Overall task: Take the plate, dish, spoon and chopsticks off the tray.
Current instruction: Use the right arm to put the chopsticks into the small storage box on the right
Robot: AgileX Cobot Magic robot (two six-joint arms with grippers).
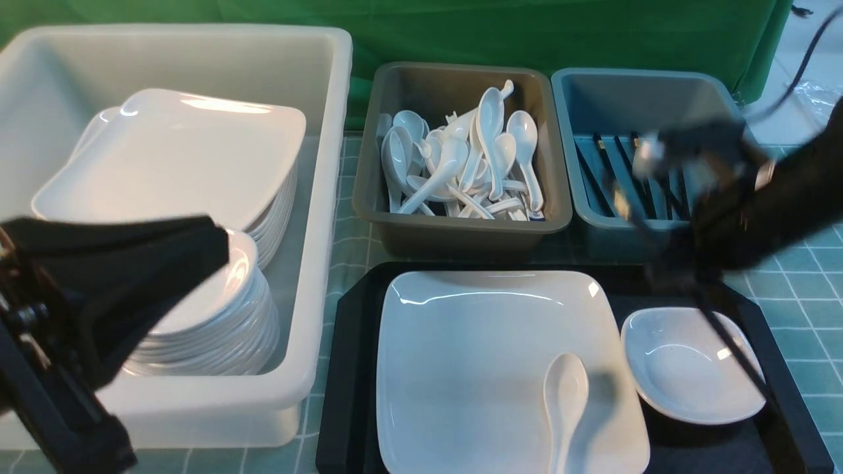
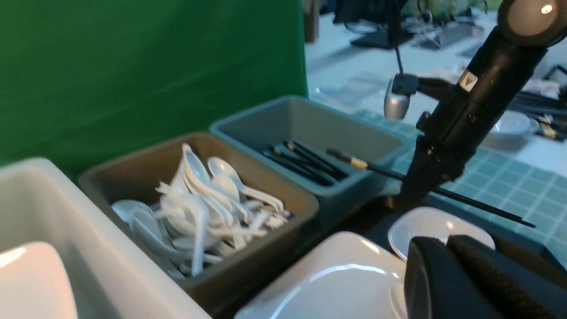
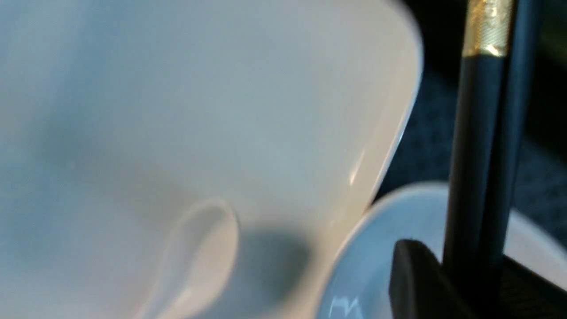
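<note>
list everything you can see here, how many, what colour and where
tray: one, black, near edge of the table
plate: one, white, on the tray
spoon: one, white, on the plate
dish: one, white, on the tray, right of the plate
chopsticks: one pair, black with gold bands, held over the dish
tub: one, white, left of the tray
stacked plates: two stacks, white, in the tub
brown bin: one, behind the tray
loose spoons: many, white, in the brown bin
blue-grey bin: one, right of the brown bin
spare chopsticks: several, black, in the blue-grey bin
backdrop: one, green, behind the bins
tablecloth: one, teal tiled
left tool: one, black, shut, holding nothing
right tool: one, black, shut on the chopsticks
</note>
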